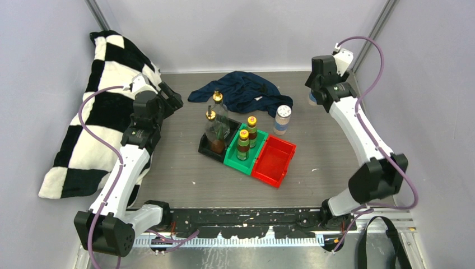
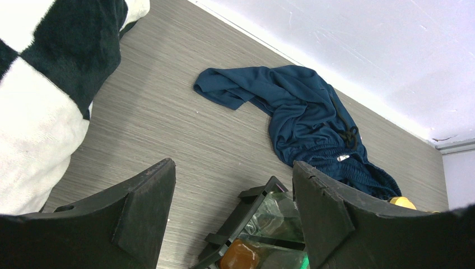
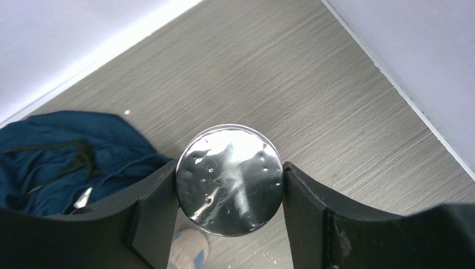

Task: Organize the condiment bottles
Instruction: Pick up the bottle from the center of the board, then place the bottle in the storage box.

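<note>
Two clear glass bottles with gold tops (image 1: 215, 124) stand in the black bin (image 1: 208, 149); their glass also shows in the left wrist view (image 2: 274, 216). Two dark yellow-capped bottles (image 1: 247, 136) stand in the green bin (image 1: 237, 162). One white-capped jar (image 1: 282, 119) stands on the table behind the red bin (image 1: 273, 161). My right gripper (image 1: 315, 94) is shut on the other jar (image 1: 312, 99), its shiny cap (image 3: 229, 178) touching both fingers. That jar is lifted. My left gripper (image 2: 232, 168) is open and empty, left of the black bin.
A dark blue cloth (image 1: 241, 89) lies at the back middle, also in the left wrist view (image 2: 302, 117). A black-and-white checked blanket (image 1: 95, 112) covers the left side. Walls close the table at the back and right. The red bin holds nothing.
</note>
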